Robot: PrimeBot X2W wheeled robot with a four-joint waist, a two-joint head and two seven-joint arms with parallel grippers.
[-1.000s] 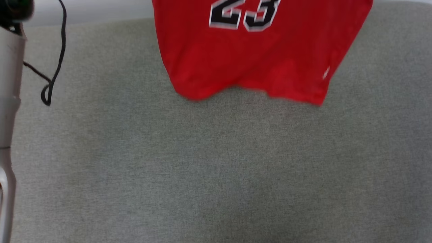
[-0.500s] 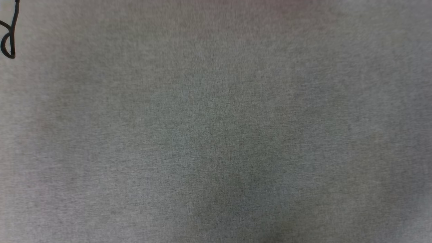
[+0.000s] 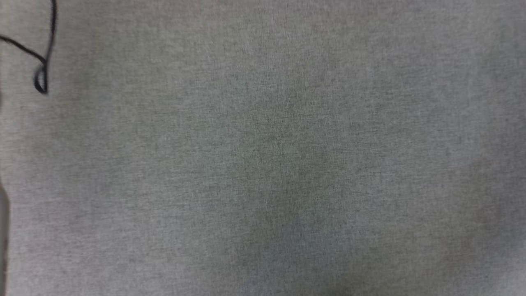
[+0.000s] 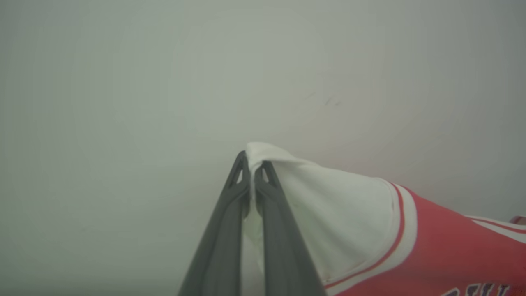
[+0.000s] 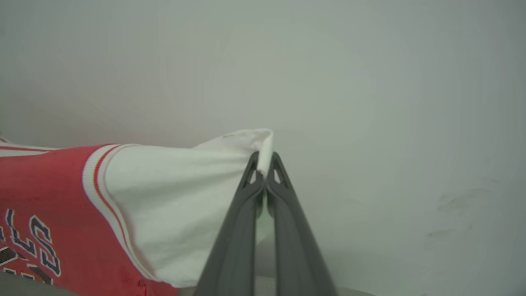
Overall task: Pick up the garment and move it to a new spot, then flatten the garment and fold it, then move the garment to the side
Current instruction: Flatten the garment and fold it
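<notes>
Shirt (image 4: 444,250) held by both sleeves against a pale wall (image 4: 164,82).
The left gripper (image 4: 252,164) is found clamped on the tip of one white sleeve (image 4: 328,205), and the right gripper (image 5: 263,158) is clamped on the other sleeve (image 5: 172,205). The red body is seen extending sideways from each (lettering partly visible). In the head view a grey cloth surface (image 3: 287,164) and a black cable (image 3: 53,20) are recorded.

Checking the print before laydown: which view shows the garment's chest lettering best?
Right wrist view: the garment's black, white-outlined lettering is largest there. The left wrist view catches letter tops at its bottom edge; the head view faces grey cloth.
</notes>
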